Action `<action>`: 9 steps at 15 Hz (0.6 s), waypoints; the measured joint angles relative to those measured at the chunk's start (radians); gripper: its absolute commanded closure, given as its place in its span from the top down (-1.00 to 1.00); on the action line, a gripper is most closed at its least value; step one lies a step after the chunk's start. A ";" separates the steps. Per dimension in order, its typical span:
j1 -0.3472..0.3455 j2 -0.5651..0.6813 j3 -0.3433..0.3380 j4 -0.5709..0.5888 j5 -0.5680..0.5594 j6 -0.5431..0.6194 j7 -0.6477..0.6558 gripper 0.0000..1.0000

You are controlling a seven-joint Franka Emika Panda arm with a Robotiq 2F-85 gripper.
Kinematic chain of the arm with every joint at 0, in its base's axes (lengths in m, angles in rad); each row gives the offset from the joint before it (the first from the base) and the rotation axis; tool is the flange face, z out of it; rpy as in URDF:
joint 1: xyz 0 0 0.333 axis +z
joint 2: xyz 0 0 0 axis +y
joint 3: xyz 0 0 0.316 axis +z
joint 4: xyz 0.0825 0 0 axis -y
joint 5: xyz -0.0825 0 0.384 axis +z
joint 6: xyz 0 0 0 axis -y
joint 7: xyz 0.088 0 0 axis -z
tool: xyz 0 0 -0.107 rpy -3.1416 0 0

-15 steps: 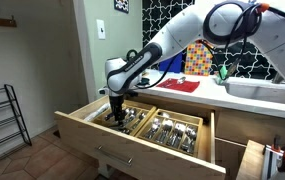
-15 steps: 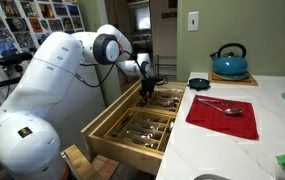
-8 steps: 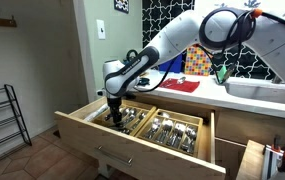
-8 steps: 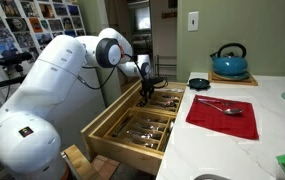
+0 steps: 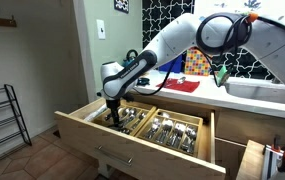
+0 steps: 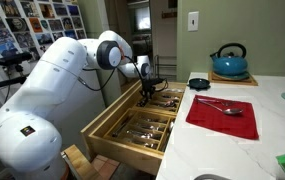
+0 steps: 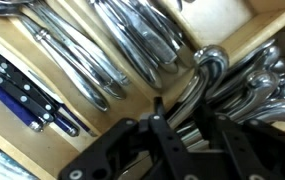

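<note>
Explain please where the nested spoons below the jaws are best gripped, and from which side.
Grip the spoons by their handles, near the rounded ends, coming straight down from above. They lie nested in a narrow compartment of the drawer, so the divider and the other cutlery probably block any sideways approach. Set the jaws across the thin handles.

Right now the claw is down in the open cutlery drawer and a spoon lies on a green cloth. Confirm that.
Wrong on the colour: the cloth under the spoon is red, as an exterior view shows. The claw is indeed down in the open cutlery drawer.
</note>
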 measured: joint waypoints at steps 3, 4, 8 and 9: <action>0.009 0.003 -0.008 0.013 -0.016 -0.014 0.069 -0.86; 0.011 0.003 -0.011 0.017 -0.022 -0.017 0.091 -0.87; 0.020 0.001 -0.017 0.029 -0.058 -0.029 0.161 -0.87; 0.021 -0.001 -0.017 0.029 -0.066 -0.034 0.165 -0.88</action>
